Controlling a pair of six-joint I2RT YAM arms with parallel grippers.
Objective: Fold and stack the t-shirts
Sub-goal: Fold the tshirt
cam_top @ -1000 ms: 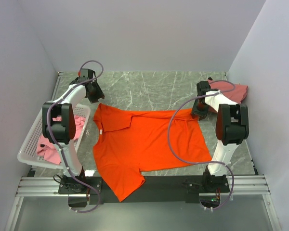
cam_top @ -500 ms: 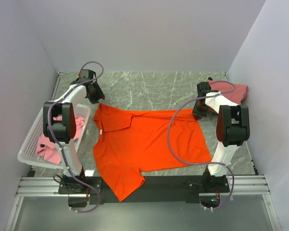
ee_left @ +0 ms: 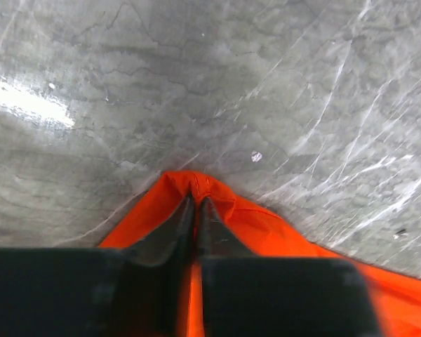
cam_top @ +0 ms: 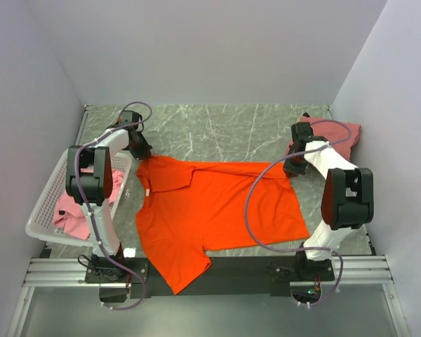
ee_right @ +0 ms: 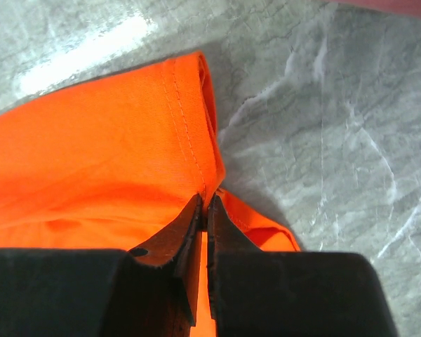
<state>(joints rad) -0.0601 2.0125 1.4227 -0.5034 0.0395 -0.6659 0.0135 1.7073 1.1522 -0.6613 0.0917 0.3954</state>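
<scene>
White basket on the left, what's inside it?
A pink t-shirt lies crumpled inside the basket. The left arm covers part of it, and anything beneath the cloth is hidden.

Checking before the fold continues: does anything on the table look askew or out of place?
The bright orange cloth t-shirt lies skewed. Its near left part hangs past the front edge of the marble table, draped over the black rail between the arm bases.
</scene>
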